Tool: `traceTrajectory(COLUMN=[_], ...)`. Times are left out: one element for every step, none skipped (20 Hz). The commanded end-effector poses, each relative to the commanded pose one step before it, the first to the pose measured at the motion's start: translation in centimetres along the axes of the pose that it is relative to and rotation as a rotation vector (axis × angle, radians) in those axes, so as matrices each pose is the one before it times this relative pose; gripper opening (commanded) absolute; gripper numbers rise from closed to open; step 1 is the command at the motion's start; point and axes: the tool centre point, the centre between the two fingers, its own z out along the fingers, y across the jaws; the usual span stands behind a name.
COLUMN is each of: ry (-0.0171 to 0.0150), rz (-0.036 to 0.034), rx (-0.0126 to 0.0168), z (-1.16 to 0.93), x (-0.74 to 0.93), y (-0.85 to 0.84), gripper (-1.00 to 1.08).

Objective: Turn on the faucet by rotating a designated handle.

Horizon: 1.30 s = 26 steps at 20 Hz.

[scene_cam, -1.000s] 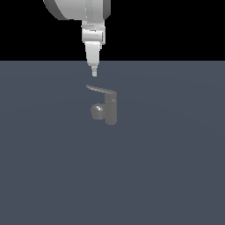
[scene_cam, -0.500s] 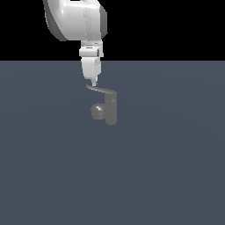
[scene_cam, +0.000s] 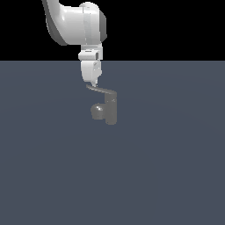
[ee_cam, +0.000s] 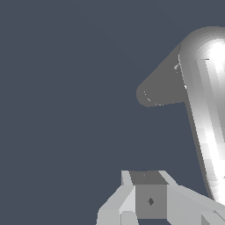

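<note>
**Right at the lever's tip**

Now the white arm (scene_cam: 79,24) reaches down from above the bench's far edge, and its end effector (scene_cam: 93,82) hangs with the fingertips at the pointed end of the handle (scene_cam: 100,90) — touching it or just short of it, the exterior view does not settle which. Whether the fingers stand apart or together cannot be told either: they read as one narrow white taper in the exterior view, and the wrist view shows only grey blocky finger parts (ee_cam: 149,200) at the frame's edge.

The faucet (scene_cam: 110,110) stands upright on the dark slate bench (scene_cam: 176,176), somewhat toward the far edge and well away from all four corners. Its cylindrical body carries a rounded spout stub (scene_cam: 96,111) on the exterior view's left side. The thin grey lever sticks out from the top of the body toward the exterior view's left as well, above the stub, rising slightly toward its tip.

In the wrist view a long, bright, rounded metal surface (ee_cam: 208,118) fills one side, with a darker stub-like piece (ee_cam: 160,90) jutting from it over the bench — which faucet parts these are cannot be told for sure.
</note>
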Motion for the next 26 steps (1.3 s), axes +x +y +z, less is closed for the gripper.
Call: traceTrajectory(ry=[0.00006,0.0,0.0,0.0,0.0,0.0,0.0,0.0,0.0,0.0,0.0,0.0,0.0,-0.00009,0.0,0.0,0.0,0.0,0.0,0.0,0.0,0.0,0.0,0.0,0.0,0.0], rz=[0.00002,0.0,0.0,0.0,0.0,0.0,0.0,0.0,0.0,0.0,0.0,0.0,0.0,0.0004,0.0,0.0,0.0,0.0,0.0,0.0,0.0,0.0,0.0,0.0,0.00041,0.0], rx=[0.00007,0.0,0.0,0.0,0.0,0.0,0.0,0.0,0.0,0.0,0.0,0.0,0.0,0.00027,0.0,0.0,0.0,0.0,0.0,0.0,0.0,0.0,0.0,0.0,0.00027,0.0], z=[0.0,0.002,0.002,0.002,0.002,0.002,0.002,0.002,0.002,0.002,0.002,0.002,0.002,-0.018,0.001,0.001,0.001,0.001,0.001,0.001,0.001,0.001,0.001,0.001,-0.015,0.001], x=[-0.046,-0.044,-0.044,-0.044,-0.045,-0.045,-0.046,-0.046,-0.047,-0.047,-0.047,-0.048,-0.048,-0.021,-0.049,-0.05,-0.05,-0.05,-0.051,-0.051,-0.052,-0.052,-0.053,-0.053,-0.028,-0.054], y=[0.232,0.236,0.238,0.24,0.243,0.245,0.247,0.249,0.251,0.253,0.255,0.257,0.259,0.26,0.263,0.265,0.267,0.269,0.271,0.273,0.275,0.277,0.279,0.281,0.28,0.284], gripper=[-1.0,-1.0,-1.0,-1.0,-1.0,-1.0,-1.0,-1.0,-1.0,-1.0,-1.0,-1.0,-1.0,-1.0,-1.0,-1.0,-1.0,-1.0,-1.0,-1.0,-1.0,-1.0,-1.0,-1.0,-1.0,-1.0])
